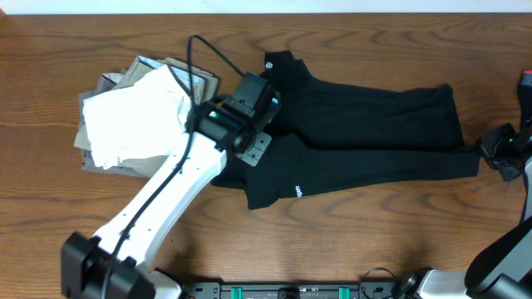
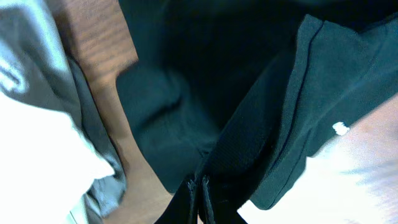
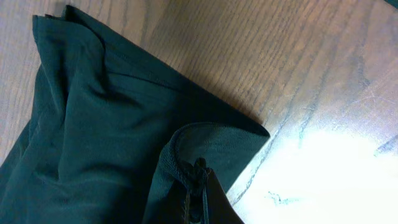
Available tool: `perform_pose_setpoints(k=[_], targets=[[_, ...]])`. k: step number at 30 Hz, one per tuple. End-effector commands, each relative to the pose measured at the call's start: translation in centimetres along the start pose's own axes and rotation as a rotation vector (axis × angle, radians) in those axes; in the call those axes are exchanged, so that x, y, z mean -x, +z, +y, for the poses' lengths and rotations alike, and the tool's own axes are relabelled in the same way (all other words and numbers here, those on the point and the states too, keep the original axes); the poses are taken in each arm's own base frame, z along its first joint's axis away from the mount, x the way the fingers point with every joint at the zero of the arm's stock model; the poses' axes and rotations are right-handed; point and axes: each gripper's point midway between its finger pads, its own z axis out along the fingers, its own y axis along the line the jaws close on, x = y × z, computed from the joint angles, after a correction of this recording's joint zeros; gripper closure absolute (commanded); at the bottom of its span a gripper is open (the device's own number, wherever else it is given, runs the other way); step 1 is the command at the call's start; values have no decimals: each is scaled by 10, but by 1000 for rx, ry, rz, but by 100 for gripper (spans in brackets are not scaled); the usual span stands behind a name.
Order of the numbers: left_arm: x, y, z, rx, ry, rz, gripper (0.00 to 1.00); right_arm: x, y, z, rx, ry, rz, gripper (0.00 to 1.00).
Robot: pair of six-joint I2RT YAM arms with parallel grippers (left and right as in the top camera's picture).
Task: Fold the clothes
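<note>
The black T-shirt lies folded lengthwise across the table, with a small white hem mark near its front edge. My left gripper is shut on a fold of the shirt at its left end; the white mark shows to the right. My right gripper is shut on the shirt's right corner, pinching bunched fabric well above the wood.
A pile of white and grey garments lies at the left of the table, beside my left arm. It also shows in the left wrist view. Bare wood lies in front of the shirt.
</note>
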Motion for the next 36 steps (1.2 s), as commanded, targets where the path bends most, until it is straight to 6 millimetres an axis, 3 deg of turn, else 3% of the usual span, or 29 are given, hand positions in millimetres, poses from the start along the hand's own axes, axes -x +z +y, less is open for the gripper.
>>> perform_pose_setpoints(k=[1, 8, 13, 18, 20, 22, 25, 27, 29, 31, 32, 36], targets=[[3, 15, 10, 55, 68, 25, 94, 5, 3, 5, 7, 2, -15, 97], [0, 42, 15, 72, 61, 81, 94, 26, 2, 17, 53, -48, -101, 95], [0, 46, 22, 80, 43, 88, 94, 35, 1, 27, 85, -64, -147, 95], [2, 47, 29, 86, 21, 76, 94, 30, 2, 38, 99, -91, -143, 88], [4, 47, 30, 88, 17, 70, 94, 28, 2, 42, 102, -125, -142, 66], [6, 47, 31, 91, 16, 60, 94, 27, 3, 43, 98, -159, -145, 49], [10, 47, 34, 100, 10, 45, 93, 28, 3, 37, 68, -159, -146, 40], [10, 47, 39, 113, -16, 43, 83, 27, 3, 31, 54, -161, -137, 37], [6, 47, 46, 129, -49, 55, 62, 23, 4, 24, 34, -161, -117, 37], [1, 47, 50, 131, -75, 75, 49, 17, 5, 17, 11, -170, -89, 38], [-2, 47, 52, 131, -82, 86, 44, 14, 7, 14, 3, -181, -75, 38], [-14, 46, 49, 113, -80, 132, 42, -4, 19, 0, -23, -204, -22, 39]])
